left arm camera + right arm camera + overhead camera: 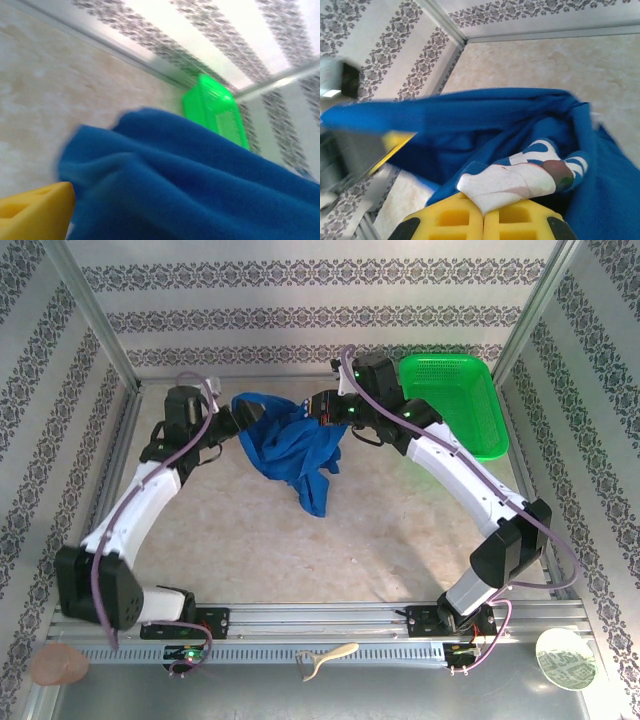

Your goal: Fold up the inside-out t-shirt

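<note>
From above, the inside-out t-shirt hung bunched at the far side of the table, between the left claw and the right claw. The left wrist view showed one yellow finger set far aside of the blue cloth, so the jaws were apart and gripped nothing. In the right wrist view the fingers were pinched together on a printed fold. The left claw's best next grasp was probably a single hem edge, not the bunch.
</note>
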You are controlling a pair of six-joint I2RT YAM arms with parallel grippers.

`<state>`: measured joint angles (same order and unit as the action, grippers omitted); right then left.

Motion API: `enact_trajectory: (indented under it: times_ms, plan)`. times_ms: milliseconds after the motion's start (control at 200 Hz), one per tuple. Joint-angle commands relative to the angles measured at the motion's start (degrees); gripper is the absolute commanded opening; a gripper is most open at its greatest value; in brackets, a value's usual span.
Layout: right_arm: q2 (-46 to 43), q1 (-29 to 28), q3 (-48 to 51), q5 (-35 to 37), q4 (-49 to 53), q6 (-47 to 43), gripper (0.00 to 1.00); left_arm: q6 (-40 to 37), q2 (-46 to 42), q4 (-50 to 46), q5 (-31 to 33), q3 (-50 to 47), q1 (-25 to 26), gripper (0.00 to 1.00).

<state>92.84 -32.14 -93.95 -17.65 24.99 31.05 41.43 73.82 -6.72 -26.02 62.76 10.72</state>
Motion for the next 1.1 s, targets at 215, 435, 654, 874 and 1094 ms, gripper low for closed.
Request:
enact_trajectory:
  times_ms: [215, 435, 654, 874, 1094]
  plan:
    - [0.08, 1.51, -1.14, 4.70, -5.73, 3.20, 0.00, -5.37, -13.03, -15.37, 24.11, -5.82, 7.36, 0.98]
    - [-3.35, 3.14, -1.72, 6.71, -8.02, 4.53, 0.00, -7.66, -10.13, -22.07, 24.86, -5.06, 3.61, 1.00]
    - [-7.12, 2.79, 3.20, 9.39, -13.22, 6.11, 0.00, -13.06, -9.46, -26.82, 28.05, -4.39, 2.37, 0.99]
    - [-11.17, 3.93, 4.35, 14.73, -15.61, 4.82, 0.00, -14.26, -4.96, -33.19, 26.83, -7.51, -1.49, 0.99]
    - [-10.85, 6.48, -1.55, 13.29, -13.60, 4.35, 0.00, -14.18, -2.47, -30.47, 21.01, -11.08, -2.52, 0.99]
